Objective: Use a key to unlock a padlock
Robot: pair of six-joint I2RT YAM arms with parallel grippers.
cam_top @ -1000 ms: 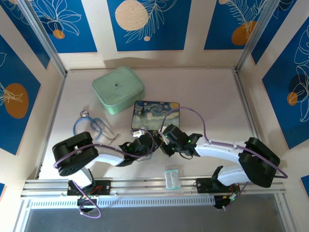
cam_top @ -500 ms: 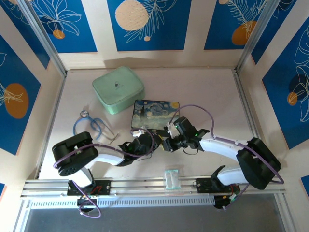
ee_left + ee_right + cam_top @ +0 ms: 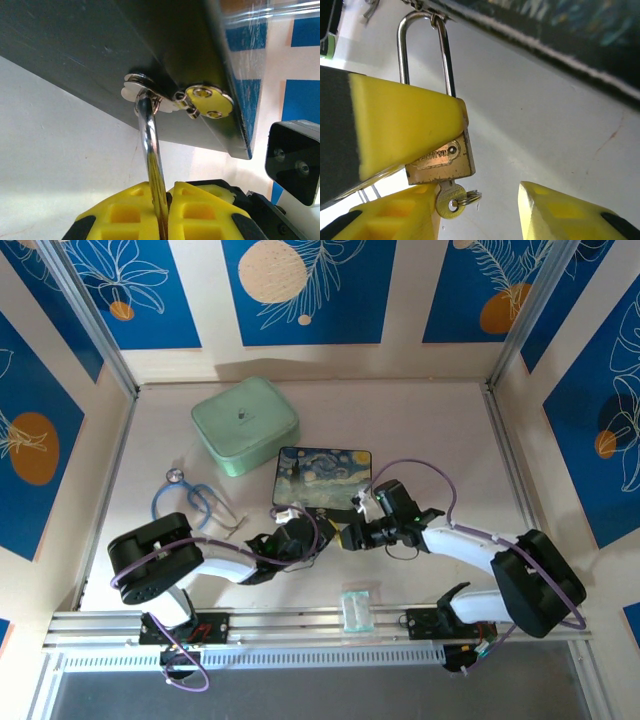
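Brass, one small padlock (image 3: 442, 159), is hanging at middle left of the right wrist view, its silver shackle (image 3: 422, 50) running up to the top edge. One key (image 3: 451, 200) is sitting in its underside, with one little ring (image 3: 470, 197) through it. Embossed lettering is showing on the body, too blurred to read. The right gripper (image 3: 479, 194) is standing wide, the key lying unclamped just beside the lower-left finger (image 3: 395, 217). The left wrist view is giving the other side: the left gripper (image 3: 165, 192) is pinching the padlock's body tight below the box's clasp (image 3: 150, 92). From above, one painted box (image 3: 322, 478), one mint case (image 3: 245, 425), one stethoscope (image 3: 195, 502) and one clear packet (image 3: 357, 608) are lying about.
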